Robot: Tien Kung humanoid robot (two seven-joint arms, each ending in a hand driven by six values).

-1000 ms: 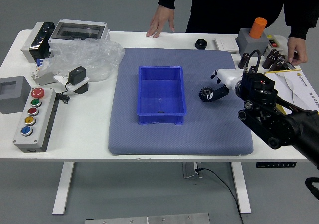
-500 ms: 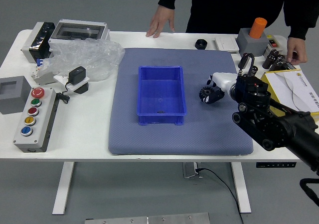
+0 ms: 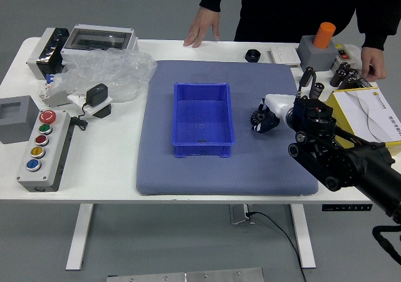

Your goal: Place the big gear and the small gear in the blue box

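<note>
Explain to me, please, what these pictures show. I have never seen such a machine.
This is a humanoid robot. The view comes from a camera high up on its own side, looking forward and down over a white table. Its black right arm reaches in from the picture's right, and the white and black robot hand is at a dark gear. Whether it already grips the gear, I cannot tell. The left arm is out of view.

Beside the gear, a blue box stands on a blue-grey mat. At the left are a panel with coloured buttons and clear plastic wrap. A person stands at the far side.
</note>
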